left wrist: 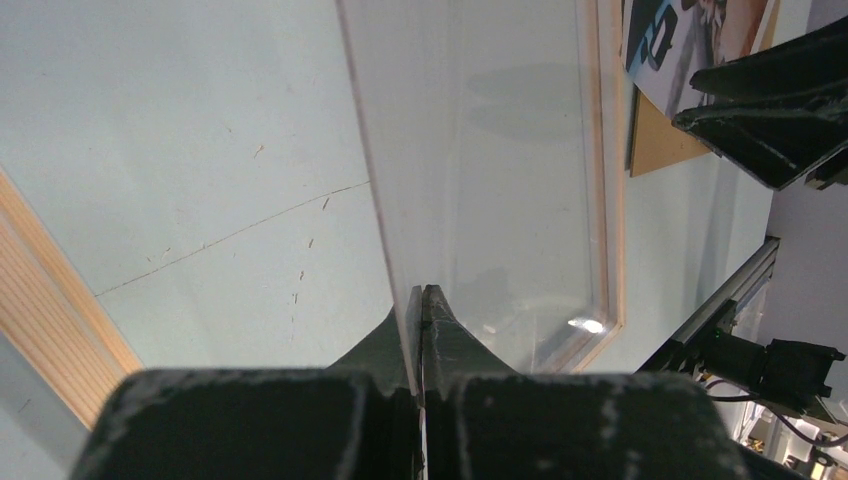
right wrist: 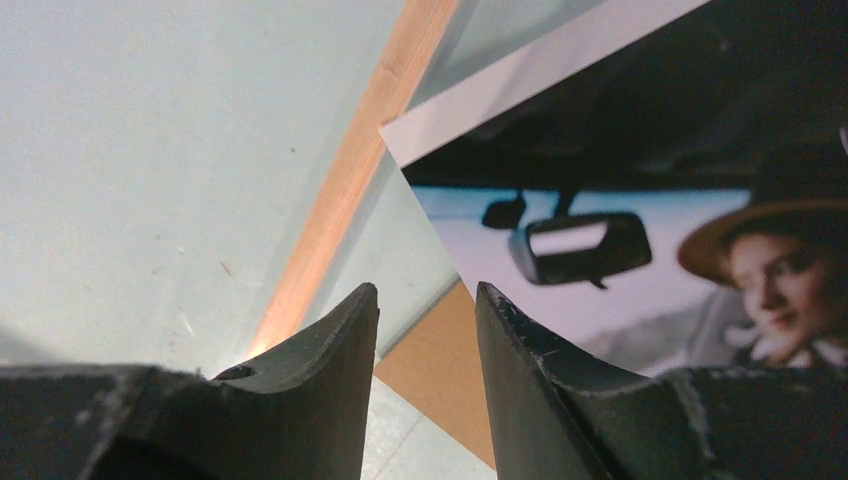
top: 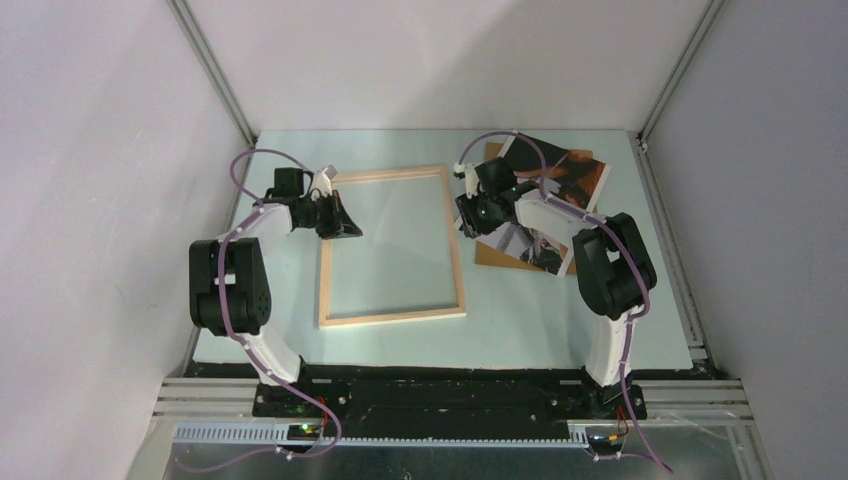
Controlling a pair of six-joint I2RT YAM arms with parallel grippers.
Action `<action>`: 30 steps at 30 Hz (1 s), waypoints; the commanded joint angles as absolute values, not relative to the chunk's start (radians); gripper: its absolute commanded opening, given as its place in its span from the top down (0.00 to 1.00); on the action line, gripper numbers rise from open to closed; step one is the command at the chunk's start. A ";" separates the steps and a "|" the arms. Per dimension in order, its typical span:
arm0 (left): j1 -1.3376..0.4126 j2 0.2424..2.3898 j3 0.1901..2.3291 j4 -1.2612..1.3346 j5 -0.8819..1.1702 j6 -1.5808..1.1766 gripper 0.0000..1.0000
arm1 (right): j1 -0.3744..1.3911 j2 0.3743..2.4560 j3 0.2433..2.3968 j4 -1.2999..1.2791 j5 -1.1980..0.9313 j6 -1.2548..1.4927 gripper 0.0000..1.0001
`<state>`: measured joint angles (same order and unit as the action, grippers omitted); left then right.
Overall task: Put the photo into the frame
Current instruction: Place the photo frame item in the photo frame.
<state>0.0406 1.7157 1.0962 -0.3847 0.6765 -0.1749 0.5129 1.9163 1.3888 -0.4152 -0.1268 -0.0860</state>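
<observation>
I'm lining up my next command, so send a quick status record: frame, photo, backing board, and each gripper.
frame: flat on the table, pale wood up, no photo inside
clear pane: within the frame, one edge running into the left fingers
photo: picture side up, tilted, right of the frame, on the backing board
backing board: brown, under the photo, corners showing
left gripper: shut on the clear pane's edge, near the frame's left side
right gripper: open, empty, over the photo's corner nearest the frame
</observation>
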 commanded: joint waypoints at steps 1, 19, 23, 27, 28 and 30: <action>0.045 1.704 1.115 -0.388 0.631 -0.135 1.00 | 0.486 1.966 1.465 -0.423 -0.297 0.024 0.55; 0.045 1.725 1.108 -0.375 0.604 -0.168 1.00 | 0.463 2.043 1.488 -0.413 -0.432 0.107 0.55; 0.046 1.733 1.110 -0.364 0.606 -0.185 1.00 | 0.463 2.045 1.491 -0.413 -0.436 0.105 0.55; 0.046 1.738 1.111 -0.352 0.602 -0.196 1.00 | 0.462 2.047 1.494 -0.419 -0.450 0.102 0.55; 0.045 1.740 1.111 -0.350 0.602 -0.199 1.00 | 0.463 2.049 1.494 -0.421 -0.454 0.102 0.55; 0.046 1.741 1.110 -0.344 0.601 -0.203 1.00 | 0.462 2.051 1.494 -0.420 -0.461 0.101 0.54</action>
<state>0.0410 1.7340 1.0962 -0.3832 0.6529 -0.2085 0.4664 2.0407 1.4498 -0.4183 -0.4290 0.0978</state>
